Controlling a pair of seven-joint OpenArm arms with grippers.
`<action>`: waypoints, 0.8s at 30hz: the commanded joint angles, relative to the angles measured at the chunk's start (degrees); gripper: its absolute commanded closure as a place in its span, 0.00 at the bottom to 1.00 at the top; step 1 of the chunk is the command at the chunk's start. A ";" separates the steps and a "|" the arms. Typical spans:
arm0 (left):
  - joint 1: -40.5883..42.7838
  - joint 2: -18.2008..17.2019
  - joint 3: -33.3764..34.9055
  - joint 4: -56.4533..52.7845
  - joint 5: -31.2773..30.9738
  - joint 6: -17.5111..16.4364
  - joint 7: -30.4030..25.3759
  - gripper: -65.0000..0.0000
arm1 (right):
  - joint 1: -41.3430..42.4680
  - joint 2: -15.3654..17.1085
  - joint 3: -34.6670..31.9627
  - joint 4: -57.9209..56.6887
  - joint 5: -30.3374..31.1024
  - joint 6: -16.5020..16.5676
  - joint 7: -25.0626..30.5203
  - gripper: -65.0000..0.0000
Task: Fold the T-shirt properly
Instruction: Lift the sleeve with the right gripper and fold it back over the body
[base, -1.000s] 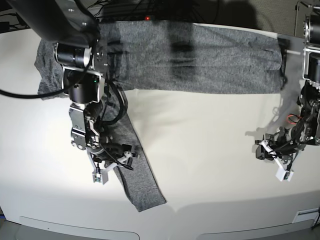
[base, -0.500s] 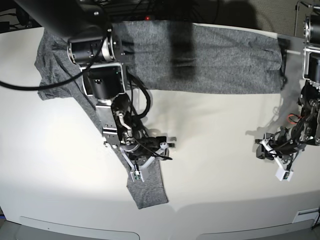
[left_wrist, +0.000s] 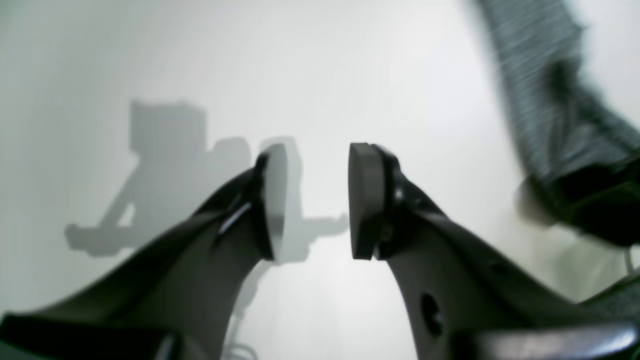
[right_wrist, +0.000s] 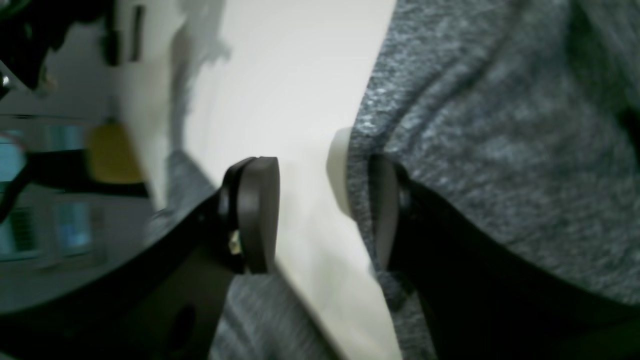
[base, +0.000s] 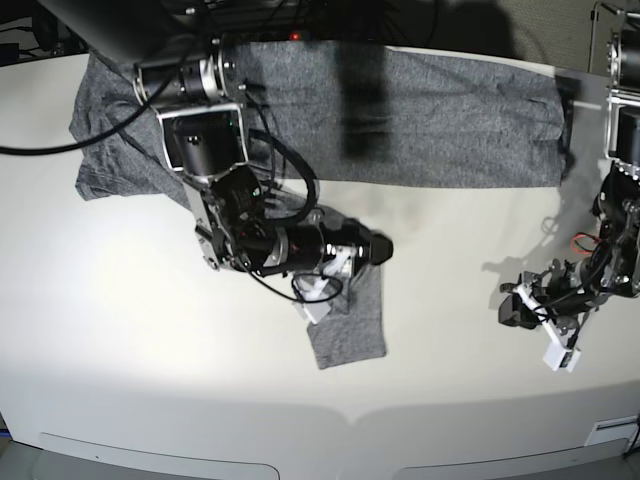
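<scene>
Heather-grey knit cloth, the T-shirt, lies as a long folded band along the far edge of the white table. One sleeve trails from the band toward the near side and ends in a straight cuff edge, well short of the table's front rim. The knit looks soft and speckled, with shallow creases across the band.

The right gripper hangs over this sleeve, in the middle of the table. In the right wrist view its two flat, dark, rounded pads stand apart: one pad lies against the sleeve's edge, the other pad is over bare table, and nothing is clamped between them.

The left gripper sits low near the table's other side, well apart from the sleeve and the band. In the left wrist view its pads are parted with only smooth white tabletop between them; it holds nothing.

Broad bare table lies between the two grippers and along the near rim. The glossy white surface carries soft shadows of the arms.
</scene>
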 joint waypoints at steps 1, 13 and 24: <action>-1.60 -0.92 -0.44 1.66 -0.83 -0.66 -1.27 0.69 | 0.57 -0.33 -0.04 1.42 2.25 0.17 -2.12 0.55; -1.60 1.38 -0.44 3.13 -4.09 -2.21 -1.31 0.69 | -3.39 -3.82 -0.02 16.39 14.84 0.17 -19.30 0.55; -1.60 2.45 -0.42 3.13 5.64 -2.40 -9.73 0.69 | -3.41 -2.60 0.52 34.67 -13.77 0.17 -6.73 0.55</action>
